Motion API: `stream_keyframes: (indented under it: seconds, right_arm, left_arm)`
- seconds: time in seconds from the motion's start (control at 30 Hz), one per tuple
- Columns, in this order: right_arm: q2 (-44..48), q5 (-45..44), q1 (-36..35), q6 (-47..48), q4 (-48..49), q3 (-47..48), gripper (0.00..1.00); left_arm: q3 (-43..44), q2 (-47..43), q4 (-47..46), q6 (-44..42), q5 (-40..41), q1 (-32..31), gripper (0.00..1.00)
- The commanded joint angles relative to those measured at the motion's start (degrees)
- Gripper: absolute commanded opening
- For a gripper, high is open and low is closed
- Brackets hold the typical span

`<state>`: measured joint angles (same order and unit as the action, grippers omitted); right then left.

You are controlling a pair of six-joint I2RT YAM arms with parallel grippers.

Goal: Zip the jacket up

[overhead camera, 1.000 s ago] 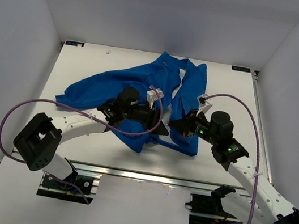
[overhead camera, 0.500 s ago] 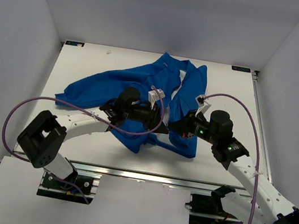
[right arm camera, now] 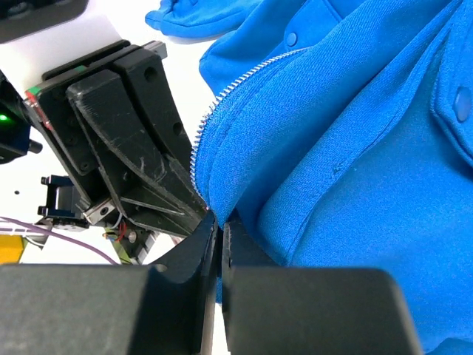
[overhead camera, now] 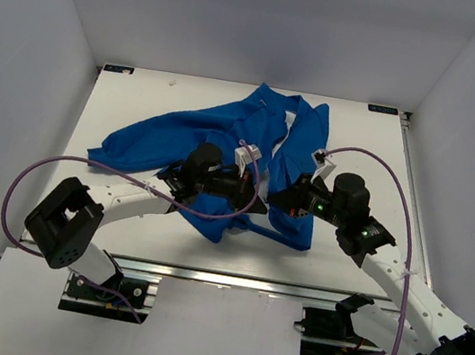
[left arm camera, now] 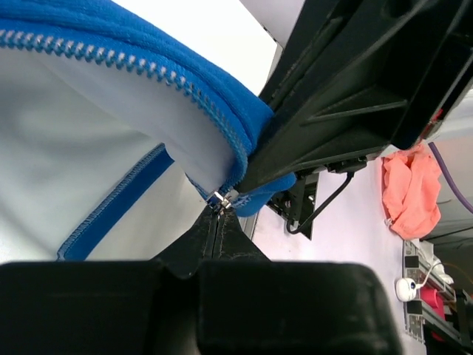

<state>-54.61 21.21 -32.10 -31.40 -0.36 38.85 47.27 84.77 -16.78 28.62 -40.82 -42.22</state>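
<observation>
the jacket (overhead camera: pixel 227 130) lies crumpled in the middle of the worktop (overhead camera: pixel 378 155). its collar points to the far edge, one sleeve is flung out to the left, and the front is open. both arms have met nose to nose over the near hem. the left jaws are clenched, with a tiny silver piece at the lower end of the zipper (left arm camera: pixel 148 70) nipped right at their tips. the right jaws are clenched too, grasping the blue edge of the same front panel where its teeth run out.

what worries me is how little the left side has hold of. it looks like a pinch on a sliver of metal, and any sideways tug could pop it free. i can't tell whether the two halves are lined up. if they're skewed when they come together, the end won't seat, or the white lining (left arm camera: pixel 66 170) could get dragged into the teeth. the wrists are also so close that a small turn might knock one against the other.

for room, there's bare worktop on the right and along the near edge, and less on the left where the sleeve lies. white walls close in the back and both sides.
</observation>
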Motion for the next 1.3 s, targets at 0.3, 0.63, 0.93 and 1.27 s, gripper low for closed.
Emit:
stream_keyframes:
  seconds: [0.3, 0.63, 0.93, 1.27]
  right_arm:
    - [-1.6, 0.2, 1.2, 0.7, -2.6, -0.9, 0.0]
    - [-10.7, -9.2, 1.2, 0.0, -10.4, -7.5, 0.0]
    - [-28.8, -22.0, 1.4, -2.3, -18.2, 3.9, 0.0]
    - [-43.9, -25.9, 9.5, -1.5, -21.6, 16.6, 0.0]
  left_arm:
    - [0.6, -9.7, 19.0, -2.5, 14.1, -1.4, 0.66]
    - [-0.9, -11.9, 35.6, 0.9, 34.2, 0.5, 0.92]
    - [1.2, -2.2, 31.9, 0.1, 30.5, 4.2, 0.93]
    - [5.9, 3.1, 32.5, -3.0, 25.9, 7.0, 0.98]
